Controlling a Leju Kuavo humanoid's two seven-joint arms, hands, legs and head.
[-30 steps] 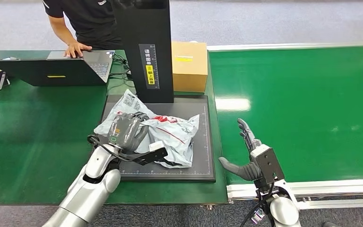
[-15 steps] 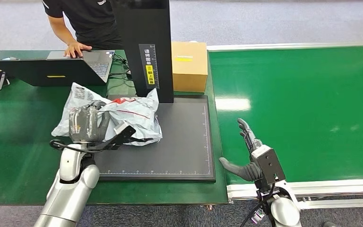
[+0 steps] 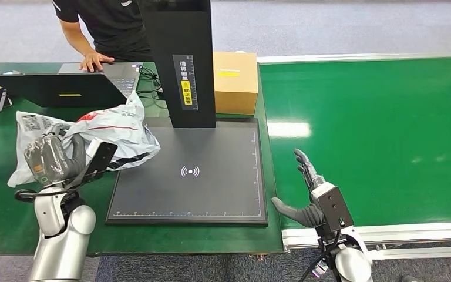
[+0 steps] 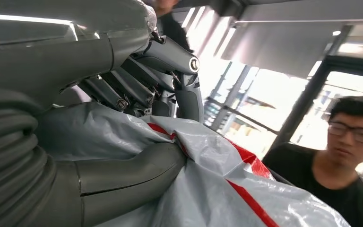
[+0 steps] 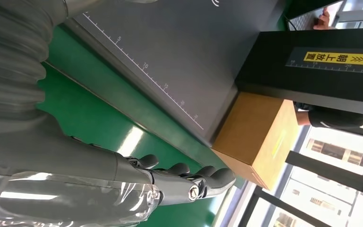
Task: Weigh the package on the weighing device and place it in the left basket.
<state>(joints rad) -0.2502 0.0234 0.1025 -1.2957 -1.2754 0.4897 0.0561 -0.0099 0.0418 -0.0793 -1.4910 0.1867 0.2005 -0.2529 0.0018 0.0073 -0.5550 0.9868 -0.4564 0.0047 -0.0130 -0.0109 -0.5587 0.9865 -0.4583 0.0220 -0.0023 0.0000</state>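
Grey plastic package [image 3: 103, 134] is grasped in the left hand [image 3: 51, 157] above the green table [image 3: 12, 200], left of the bare weighing device [image 3: 211, 182], so weighing appears complete and basket placement remains; the right hand [image 3: 308, 194] hangs released, holding nothing.

left hand [image 3: 51, 160] gripping, right hand [image 3: 310, 197] spread empty
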